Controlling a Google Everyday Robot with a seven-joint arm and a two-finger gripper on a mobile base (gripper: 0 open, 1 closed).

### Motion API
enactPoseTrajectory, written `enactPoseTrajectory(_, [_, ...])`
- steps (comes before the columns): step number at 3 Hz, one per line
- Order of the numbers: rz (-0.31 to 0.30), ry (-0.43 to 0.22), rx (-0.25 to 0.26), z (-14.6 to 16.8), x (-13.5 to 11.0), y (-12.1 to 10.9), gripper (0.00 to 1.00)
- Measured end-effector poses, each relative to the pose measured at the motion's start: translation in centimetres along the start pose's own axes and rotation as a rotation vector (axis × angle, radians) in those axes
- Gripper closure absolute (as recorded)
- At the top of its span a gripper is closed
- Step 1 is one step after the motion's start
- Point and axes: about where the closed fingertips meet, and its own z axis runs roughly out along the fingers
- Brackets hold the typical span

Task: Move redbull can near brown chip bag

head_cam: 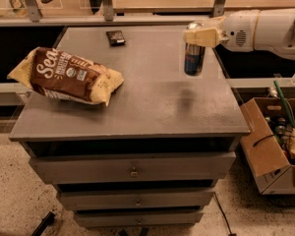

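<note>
The redbull can is upright at the right side of the grey cabinet top, its silver top between pale fingers. My gripper reaches in from the right on a white arm and is shut on the can's upper part, holding it slightly above the surface, with a faint shadow beneath. The brown chip bag lies on its side at the left of the top, dark brown front with white "Sea" lettering and pale yellow ends. The can is well to the right of the bag.
A small flat dark rectangular object lies at the back of the top. Drawers are below. A cardboard box with items stands on the floor at the right. A rail and shelf run behind.
</note>
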Motion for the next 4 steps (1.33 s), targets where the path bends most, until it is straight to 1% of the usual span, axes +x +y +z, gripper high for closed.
enactPoseTrajectory(1, [-0.026, -0.024, -0.104, -0.3, -0.7, 2.8, 1.0])
enactPoseTrajectory(2, [-0.053, -0.037, -0.225, 0.8, -1.1, 5.8, 1.0])
enactPoseTrajectory(3, [-0.099, -0.031, -0.336, 2.3, -1.0, 8.0, 1.0])
enactPoseTrajectory(4, [-0.135, -0.022, -0.417, 4.0, -0.7, 9.5, 1.0])
